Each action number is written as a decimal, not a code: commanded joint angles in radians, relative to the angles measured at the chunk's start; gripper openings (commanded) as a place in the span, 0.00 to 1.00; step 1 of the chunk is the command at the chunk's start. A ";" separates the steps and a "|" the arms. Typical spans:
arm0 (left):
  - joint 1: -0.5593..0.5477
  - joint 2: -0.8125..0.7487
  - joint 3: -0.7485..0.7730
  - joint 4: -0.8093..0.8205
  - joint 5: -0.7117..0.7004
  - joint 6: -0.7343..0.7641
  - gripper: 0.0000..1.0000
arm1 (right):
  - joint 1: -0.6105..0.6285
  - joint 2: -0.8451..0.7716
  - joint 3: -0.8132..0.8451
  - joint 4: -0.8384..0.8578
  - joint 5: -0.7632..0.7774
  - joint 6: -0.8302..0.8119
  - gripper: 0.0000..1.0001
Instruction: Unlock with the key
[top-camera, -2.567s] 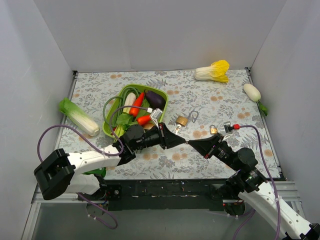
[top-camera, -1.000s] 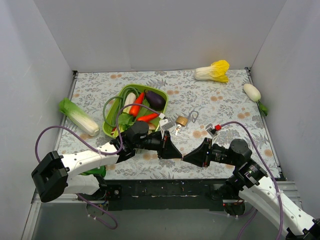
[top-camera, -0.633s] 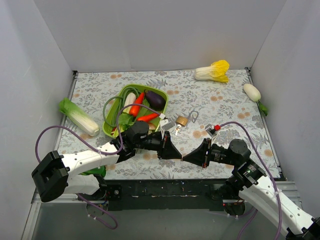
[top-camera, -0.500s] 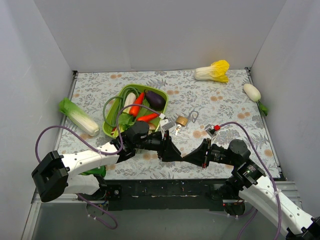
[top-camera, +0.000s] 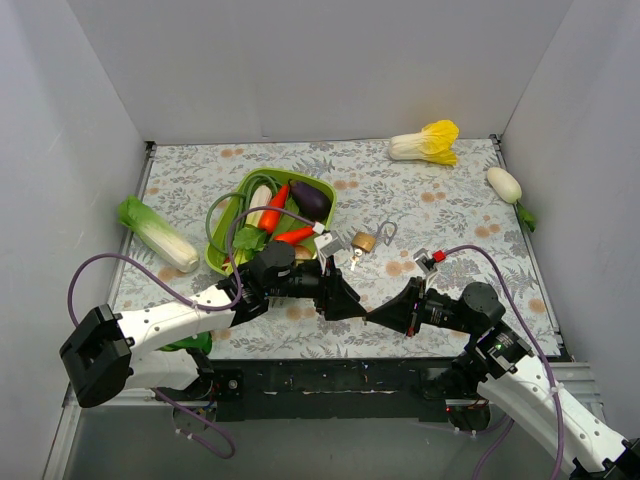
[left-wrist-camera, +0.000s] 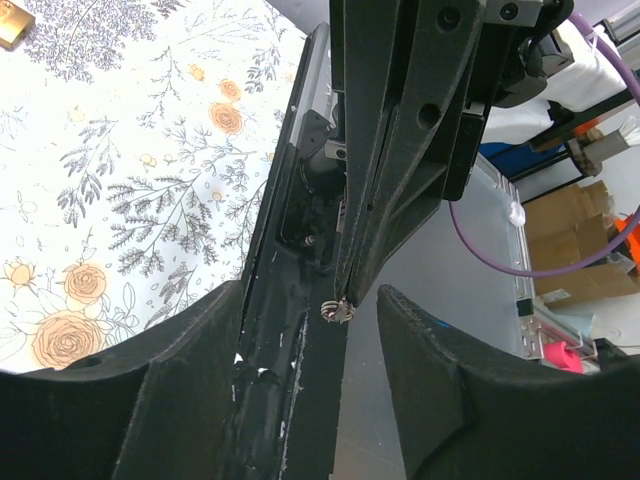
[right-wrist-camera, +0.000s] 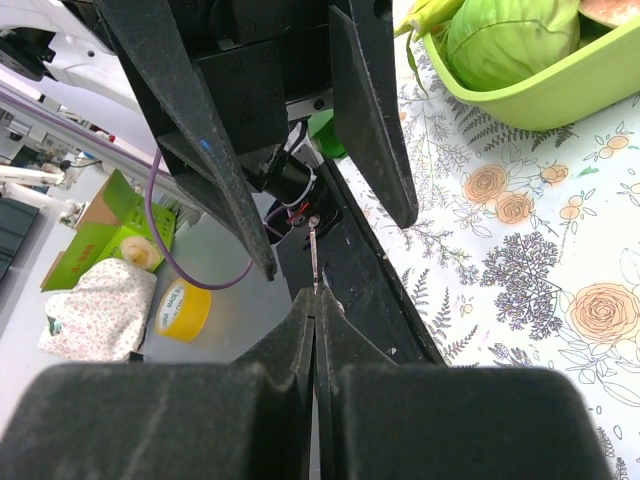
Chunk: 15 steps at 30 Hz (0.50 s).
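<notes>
**Right gripper** (right-wrist-camera: 315, 296): I read its two black fingers as pressed together, pinching the key. It is held up in the air over the front middle of the table, pointing toward the left arm.

**Tiny, thin, silvery metal key** (right-wrist-camera: 314, 252): it is clamped in the right gripper's fingertips. A short length sticks out past them into the gap between the left gripper's fingers. In the left wrist view I see only its small bright end at the tip of the closed fingers. It touches neither lock.

**Left gripper** (left-wrist-camera: 310, 296): I see it spread wide with nothing in it. One finger stands on each side of the right gripper's tip, and from above the two grippers meet nose to nose.

**Brass padlock with a silver shackle loop** (top-camera: 364, 241): it lies on the cloth beyond the grippers, apart from both. A small silvery piece (top-camera: 354, 259) lies just beside it, too small for me to identify.

**Lime-green plastic tub** (top-camera: 318, 182): it sits to the left of the padlock and holds mixed toy vegetables.

**Yellow-topped white cabbage** (top-camera: 427, 142): far right corner.

**White oblong vegetable** (top-camera: 505, 184): by the right wall.

**Green-and-white leafy cabbage** (top-camera: 158, 235): by the left wall.

**Floral-print tablecloth** (top-camera: 440, 205): it covers the table.
</notes>
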 joint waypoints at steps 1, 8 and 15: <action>0.004 -0.029 0.011 0.043 -0.005 -0.005 0.51 | 0.003 0.002 -0.003 0.048 0.003 0.001 0.01; 0.004 -0.010 0.007 0.068 0.038 -0.019 0.36 | 0.003 -0.004 -0.007 0.057 0.012 0.011 0.01; 0.004 0.002 0.005 0.069 0.064 -0.025 0.38 | 0.001 -0.018 -0.019 0.076 0.028 0.026 0.01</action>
